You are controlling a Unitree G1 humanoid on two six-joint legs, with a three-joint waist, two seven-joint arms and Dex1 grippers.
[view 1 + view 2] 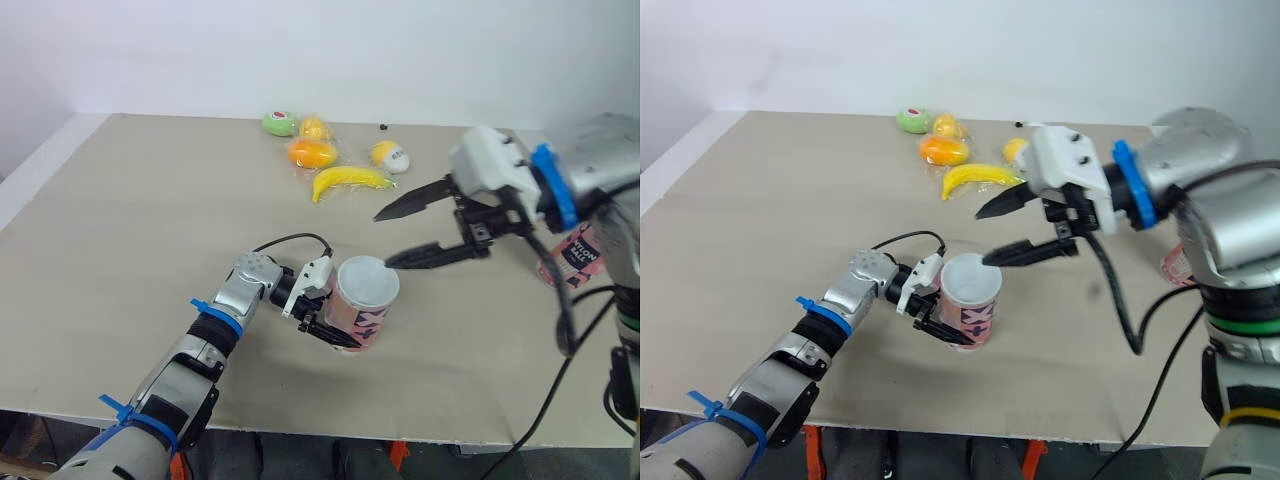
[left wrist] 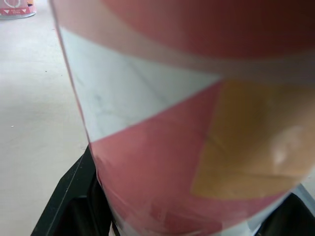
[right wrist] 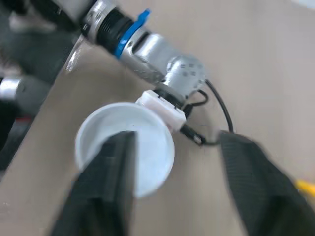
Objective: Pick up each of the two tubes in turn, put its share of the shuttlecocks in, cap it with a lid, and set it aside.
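A pink and white patterned tube stands on the table with a white lid on its top. My left gripper is shut on the tube's side; in the left wrist view the tube sits between the black fingers. My right gripper hovers just above and to the right of the lid, open, with nothing between its fingers. From the right wrist view the lid lies below those fingers. A second tube stands at the right, partly behind my right arm.
Toy fruit lies at the back of the table: a banana, an orange piece, a green piece, a yellow lemon. The table's front edge runs close below the held tube.
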